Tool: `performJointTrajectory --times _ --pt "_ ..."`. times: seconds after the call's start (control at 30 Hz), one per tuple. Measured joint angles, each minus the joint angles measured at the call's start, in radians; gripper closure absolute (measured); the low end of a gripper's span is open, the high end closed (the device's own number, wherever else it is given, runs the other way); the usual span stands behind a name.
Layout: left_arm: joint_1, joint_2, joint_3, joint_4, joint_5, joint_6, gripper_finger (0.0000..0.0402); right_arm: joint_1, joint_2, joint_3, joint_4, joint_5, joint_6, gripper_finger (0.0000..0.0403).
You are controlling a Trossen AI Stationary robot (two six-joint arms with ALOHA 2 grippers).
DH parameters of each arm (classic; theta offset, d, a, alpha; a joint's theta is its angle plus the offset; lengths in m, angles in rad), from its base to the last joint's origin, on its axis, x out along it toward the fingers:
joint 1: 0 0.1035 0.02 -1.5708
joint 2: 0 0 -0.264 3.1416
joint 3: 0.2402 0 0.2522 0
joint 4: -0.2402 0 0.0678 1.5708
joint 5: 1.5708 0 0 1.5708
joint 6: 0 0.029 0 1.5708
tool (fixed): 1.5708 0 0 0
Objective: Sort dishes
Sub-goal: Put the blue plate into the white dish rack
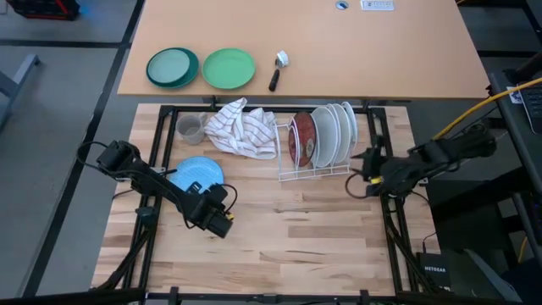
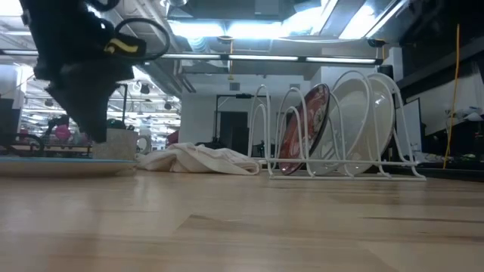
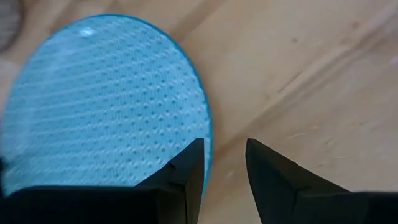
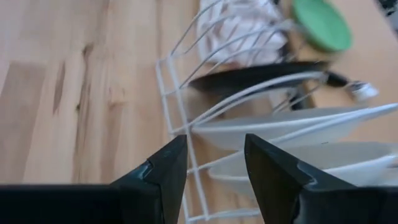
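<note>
Blue is the colour to locate first: the light blue plate (image 1: 197,174) lies flat on the wooden table (image 1: 322,229), toward its left edge and just in front of the small grey cup (image 1: 190,129). The left gripper (image 1: 217,222) hovers beside the plate's near-right rim. In the left wrist view its fingers (image 3: 186,171) are spread a little, gripping nothing, with one tip over the plate's rim and the other over bare wood. You should judge this the deciding relation: the rim lies between the fingers, so the left arm is far nearer. Moving right, the white wire rack (image 1: 315,174) stands near the far edge, holding the dark red plate (image 1: 302,140) and the white plates (image 1: 334,134) upright on edge. Beside the rack's right end, the right gripper (image 1: 366,165) is moving, fingers apart and empty.
</note>
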Motion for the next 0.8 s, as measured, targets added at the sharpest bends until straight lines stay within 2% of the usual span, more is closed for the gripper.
performJointTrajectory --times 0.13,0.4,0.67,0.8 --pt "0.0 0.0 -0.039 0.085 0.003 0.062 0.0292 0.0 0.02 -0.074 0.015 -0.054 -0.001 0.0237" --pt "0.001 0.0 -0.061 0.091 0.003 0.085 0.0286 0.0 0.047 -0.139 0.053 -0.106 -0.001 0.0237" --pt "0.02 0.0 -0.095 0.098 0.061 0.066 0.0214 0.0 0.048 -0.14 0.057 -0.107 0.014 0.0237" --pt "0.023 0.0 -0.11 0.098 0.067 0.074 0.0194 0.0 0.048 -0.14 0.057 -0.107 0.053 0.0237"
